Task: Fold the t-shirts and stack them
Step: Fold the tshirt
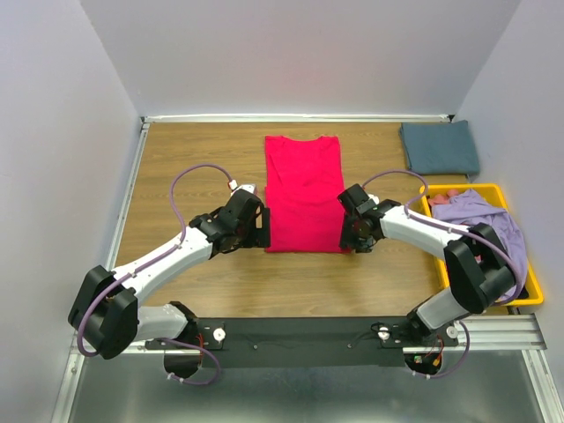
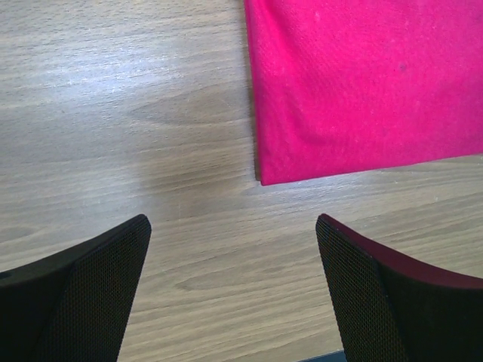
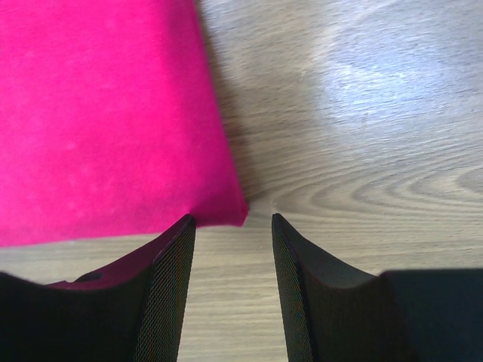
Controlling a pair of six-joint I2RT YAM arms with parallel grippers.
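A crimson-pink t-shirt lies flat in the middle of the table, folded into a long narrow rectangle with its collar at the far end. My left gripper hovers wide open just outside the shirt's near left corner, with only bare wood between its tips. My right gripper is at the near right corner; its jaws stand partly apart, the cloth corner just ahead of the tips, nothing pinched. A slate blue-grey t-shirt lies folded at the back right.
A yellow bin on the right edge holds a crumpled lavender t-shirt and a bit of pinkish cloth. Metal rails border the wooden tabletop. Grey walls close in on three sides.
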